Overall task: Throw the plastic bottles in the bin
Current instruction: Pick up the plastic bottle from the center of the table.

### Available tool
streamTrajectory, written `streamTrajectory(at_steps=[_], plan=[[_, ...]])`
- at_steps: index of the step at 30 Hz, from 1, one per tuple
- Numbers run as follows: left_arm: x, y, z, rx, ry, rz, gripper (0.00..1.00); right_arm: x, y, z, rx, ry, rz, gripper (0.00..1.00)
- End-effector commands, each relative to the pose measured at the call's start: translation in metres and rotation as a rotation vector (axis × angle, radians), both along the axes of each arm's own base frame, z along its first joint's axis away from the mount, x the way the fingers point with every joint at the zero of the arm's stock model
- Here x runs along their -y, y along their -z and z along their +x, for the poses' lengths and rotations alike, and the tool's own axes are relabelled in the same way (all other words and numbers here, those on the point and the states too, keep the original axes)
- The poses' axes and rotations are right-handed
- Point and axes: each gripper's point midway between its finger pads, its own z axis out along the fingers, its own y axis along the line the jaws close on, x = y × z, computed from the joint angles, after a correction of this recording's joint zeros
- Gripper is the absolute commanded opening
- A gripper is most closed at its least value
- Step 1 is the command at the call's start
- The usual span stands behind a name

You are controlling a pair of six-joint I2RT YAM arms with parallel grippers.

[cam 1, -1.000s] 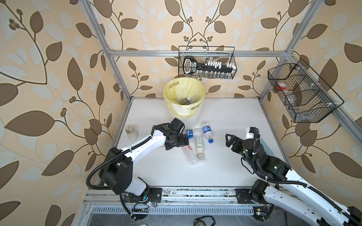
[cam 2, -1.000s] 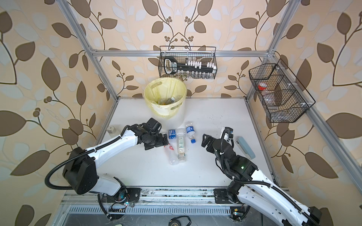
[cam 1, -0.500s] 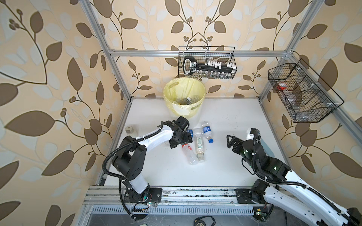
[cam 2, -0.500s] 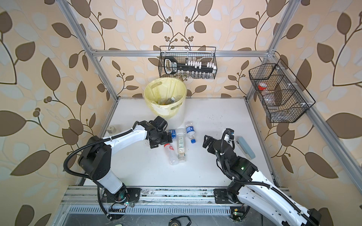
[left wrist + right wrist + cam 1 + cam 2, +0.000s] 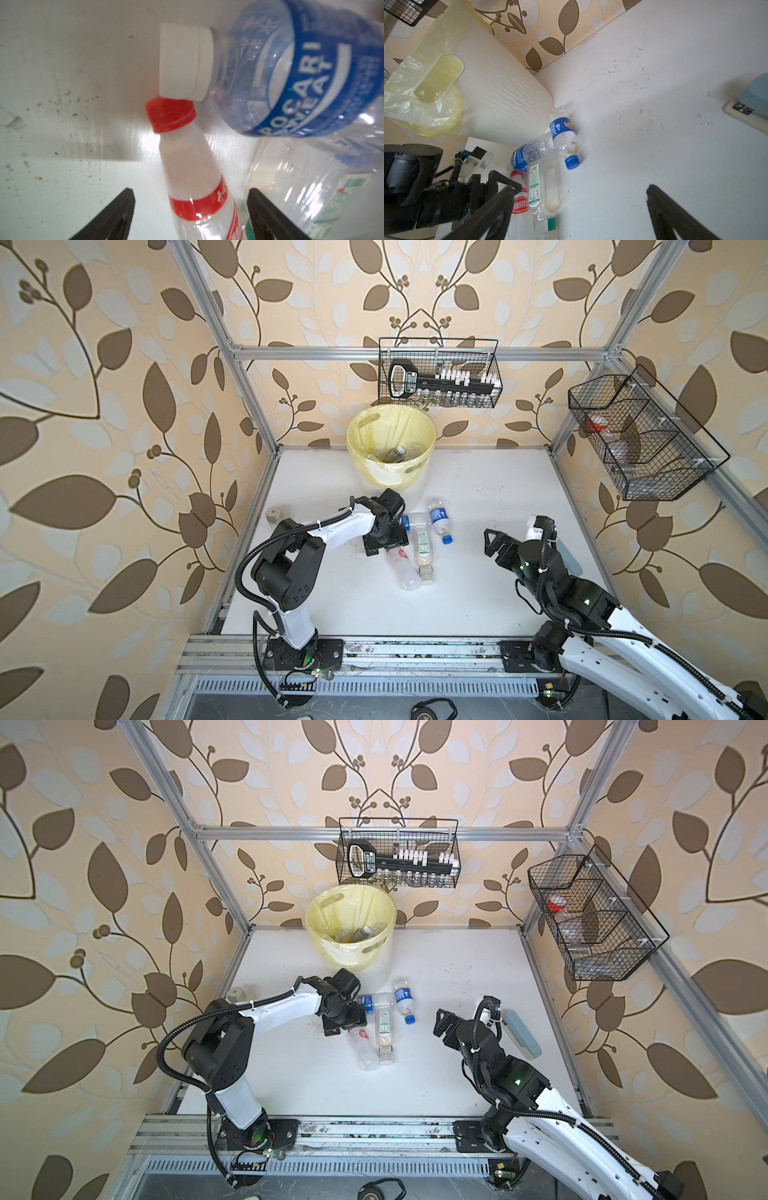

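Several plastic bottles lie in a cluster mid-table in both top views: a red-capped, red-labelled bottle, a clear one with a green-white label, a white-capped blue-labelled one and a blue-capped one. My left gripper is open and straddles the red-capped bottle below its neck, with a gap on each side. The bin, lined with a yellow bag, stands at the back with bottles inside. My right gripper hangs open and empty to the right of the cluster.
Black wire baskets hang on the back wall and the right wall. A blue-grey stapler-like object lies beside the right arm. A small round object sits at the table's left edge.
My left arm has lowered slightly over the bottle cluster and its jaws have narrowed around the red-capped bottle. The right arm has barely moved.
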Motion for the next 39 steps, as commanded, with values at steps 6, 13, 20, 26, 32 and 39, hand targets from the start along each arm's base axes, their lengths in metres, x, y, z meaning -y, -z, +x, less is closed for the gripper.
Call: streamTrajectory(at_steps=[6, 13, 20, 26, 32, 39], plan=[[0.002, -0.002, 0.01, 0.034, 0.008, 0.022, 0.8, 0.005, 0.007, -0.007, -0.033, 0.02, 0.02, 1.0], [0.002, 0.002, 0.01, 0.035, 0.014, 0.026, 0.68, 0.009, 0.009, -0.012, -0.036, 0.032, 0.027, 1.0], [0.004, 0.007, 0.009, 0.016, 0.032, 0.025, 0.55, 0.008, 0.01, -0.012, -0.037, 0.034, 0.03, 1.0], [0.003, 0.006, 0.008, 0.02, 0.043, 0.027, 0.49, 0.009, 0.01, -0.013, -0.037, 0.036, 0.03, 1.0], [0.001, -0.001, 0.003, 0.025, 0.066, 0.023, 0.42, 0.009, 0.008, -0.014, -0.031, 0.034, 0.035, 1.0], [-0.005, -0.011, 0.0, 0.054, 0.093, 0.039, 0.36, 0.008, 0.008, -0.014, -0.029, 0.032, 0.04, 1.0]])
